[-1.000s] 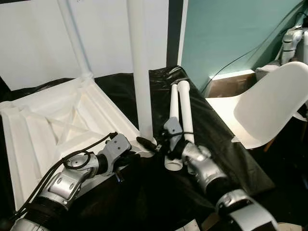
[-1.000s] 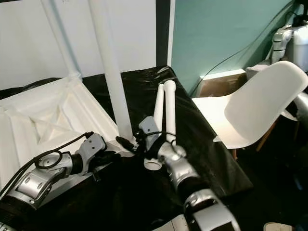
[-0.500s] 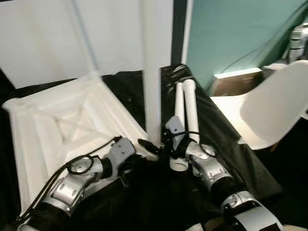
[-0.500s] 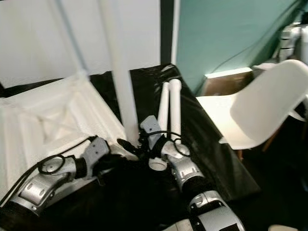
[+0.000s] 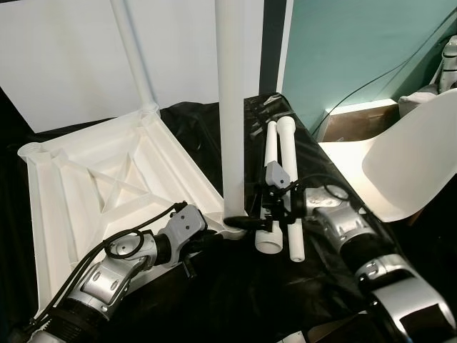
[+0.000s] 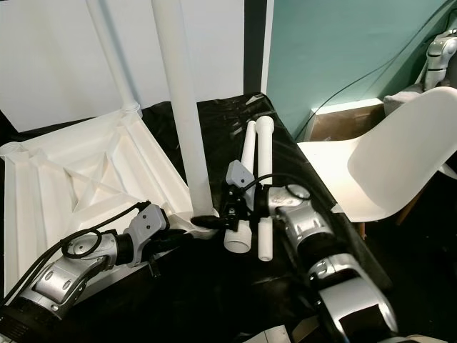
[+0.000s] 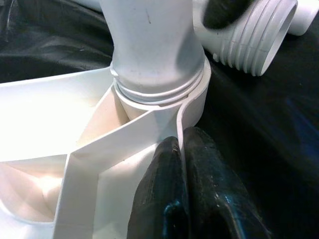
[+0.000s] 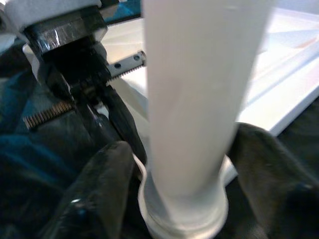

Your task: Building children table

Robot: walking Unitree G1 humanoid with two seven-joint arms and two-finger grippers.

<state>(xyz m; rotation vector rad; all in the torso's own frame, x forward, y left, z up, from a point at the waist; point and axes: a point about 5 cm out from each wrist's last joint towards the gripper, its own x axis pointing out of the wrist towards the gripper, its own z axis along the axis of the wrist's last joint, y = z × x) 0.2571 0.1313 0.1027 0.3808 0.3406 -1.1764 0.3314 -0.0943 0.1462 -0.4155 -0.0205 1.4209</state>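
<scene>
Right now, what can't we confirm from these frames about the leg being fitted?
- Top of the upright leg: cut off by the upper edge of both eye views.
- How deep its thread sits in the corner socket: hidden inside the socket, left wrist view.
- Right tool contact with the leg: the leg's base covers it in the eye views; the right wrist view is blurred.

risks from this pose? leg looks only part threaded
1. The upright leg shows exposed thread at the corner socket; a skewed twist by the right gripper could cross-thread it.
2. The left gripper pinches only the thin rim of the tabletop; it may slip.
3. Two loose legs lie beside the right gripper and could get knocked and roll.
</scene>
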